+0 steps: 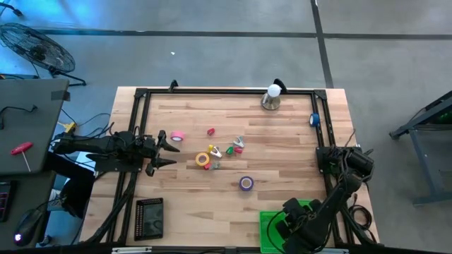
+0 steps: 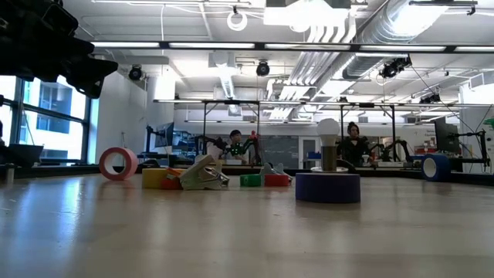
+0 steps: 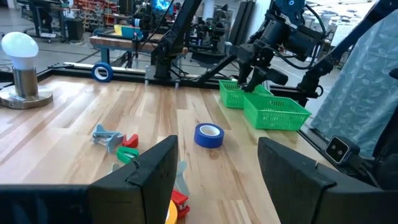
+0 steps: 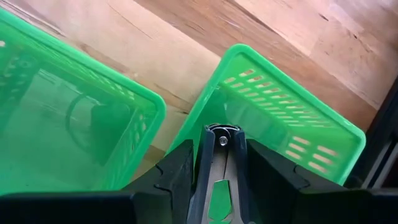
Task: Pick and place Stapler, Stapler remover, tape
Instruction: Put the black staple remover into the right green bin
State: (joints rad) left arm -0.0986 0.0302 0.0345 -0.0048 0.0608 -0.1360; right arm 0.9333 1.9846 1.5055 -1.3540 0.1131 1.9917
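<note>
The right end effector, over a green basket, clamps a slim metal stapler remover: light, stiff, slippery. The left end effector stands apart, empty.

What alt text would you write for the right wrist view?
The right gripper hangs over a green slotted plastic basket, its dark fingers clamped on a slim metal tool. A second green basket sits beside it on the wooden table.

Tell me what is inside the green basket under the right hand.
The right hand hangs over the green basket, clamping a slim metal object. The basket's visible walls and floor show nothing else; the hand hides part of the floor.
</note>
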